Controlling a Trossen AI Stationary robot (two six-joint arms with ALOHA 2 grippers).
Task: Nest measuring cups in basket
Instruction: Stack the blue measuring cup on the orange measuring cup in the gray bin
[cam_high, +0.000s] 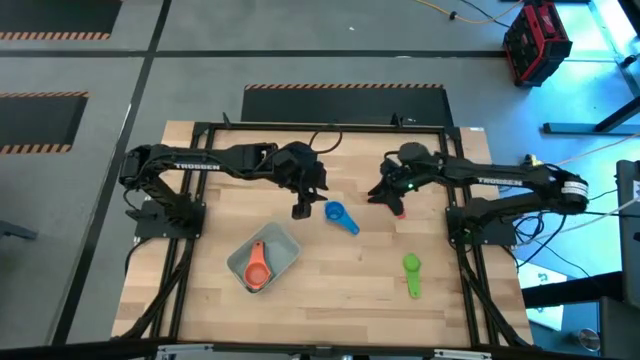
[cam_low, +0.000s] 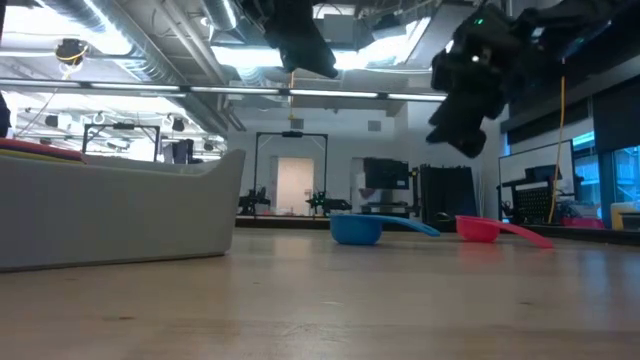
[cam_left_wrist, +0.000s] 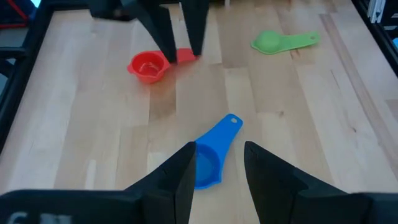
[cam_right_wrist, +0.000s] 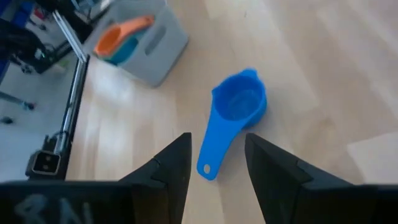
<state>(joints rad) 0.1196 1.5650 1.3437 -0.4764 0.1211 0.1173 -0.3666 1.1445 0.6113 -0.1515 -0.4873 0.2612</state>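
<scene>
The blue cup lies open side up on the table, between the two grippers. My left gripper hangs open above the table just left of it; in the left wrist view the cup shows beyond the open fingers. My right gripper is open and raised over the pink-red cup, its fingers pointed toward the blue cup's handle, clear of it in the low view. The green cup lies near the right edge. The basket holds the coral-orange cup nested in a teal one.
The basket's tall wall fills the left of the low view. Bare wood lies between the basket and the green cup. Black frame rails border the table's sides. The remaining cups are hidden or out of view.
</scene>
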